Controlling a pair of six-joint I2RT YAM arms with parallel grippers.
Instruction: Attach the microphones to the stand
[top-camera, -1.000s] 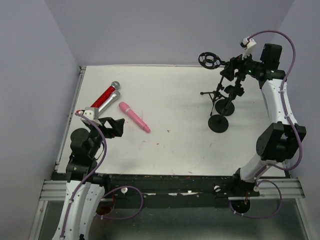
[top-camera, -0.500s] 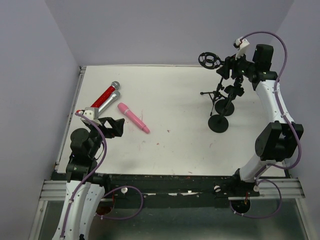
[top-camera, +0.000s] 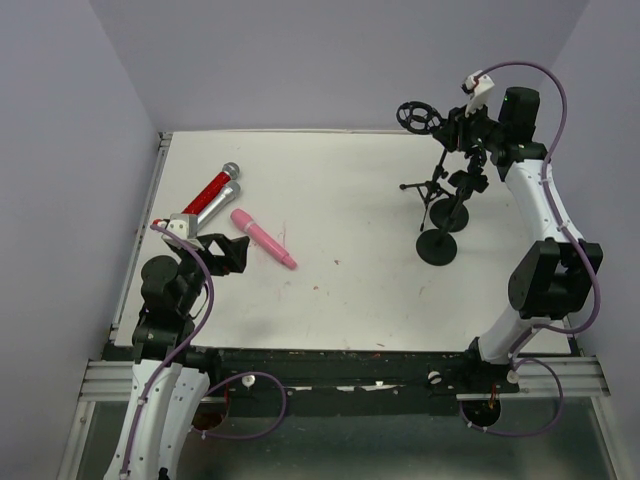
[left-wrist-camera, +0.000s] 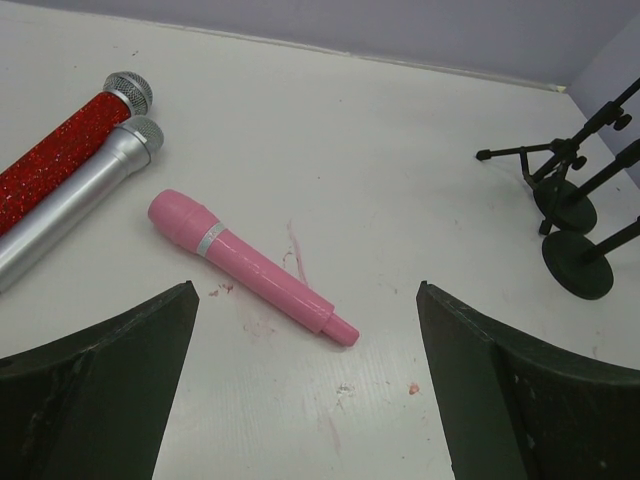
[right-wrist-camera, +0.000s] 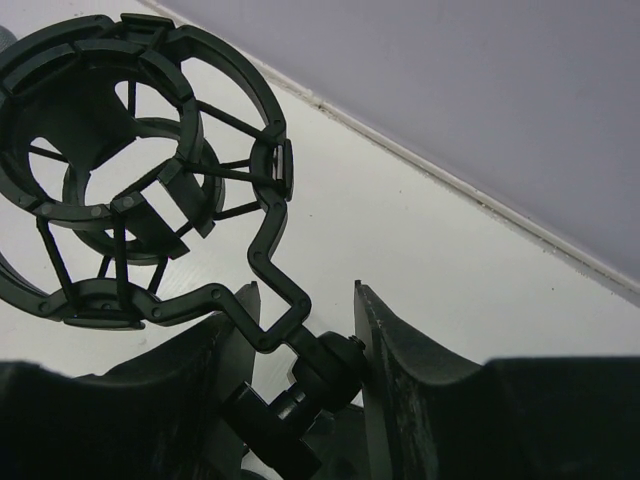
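Three microphones lie at the table's left: a pink one (top-camera: 264, 239) (left-wrist-camera: 250, 265), a silver-grey one (top-camera: 215, 203) (left-wrist-camera: 75, 200) and a glittery red one (top-camera: 210, 185) (left-wrist-camera: 55, 155) side by side. My left gripper (top-camera: 235, 253) (left-wrist-camera: 305, 290) hovers open just short of the pink one's tail, holding nothing. The black stand (top-camera: 437, 248) rises at the back right, topped by a ring-shaped shock mount (top-camera: 418, 119) (right-wrist-camera: 130, 160). My right gripper (top-camera: 470, 128) (right-wrist-camera: 305, 290) straddles the stand's pivot joint (right-wrist-camera: 320, 365) below that mount. One finger touches the joint; a gap shows at the other.
Two round-based stands crowd close beside the first, a small tripod stand (top-camera: 430, 187) (left-wrist-camera: 530, 155). The back wall runs just beyond the shock mount. Reddish smudges mark the white table (top-camera: 350, 270) near the pink microphone.
My right gripper has shifted left toward the shock mount, its jaws narrowing around the stand's joint. The pink microphone has shifted slightly left. The left arm has stayed put.
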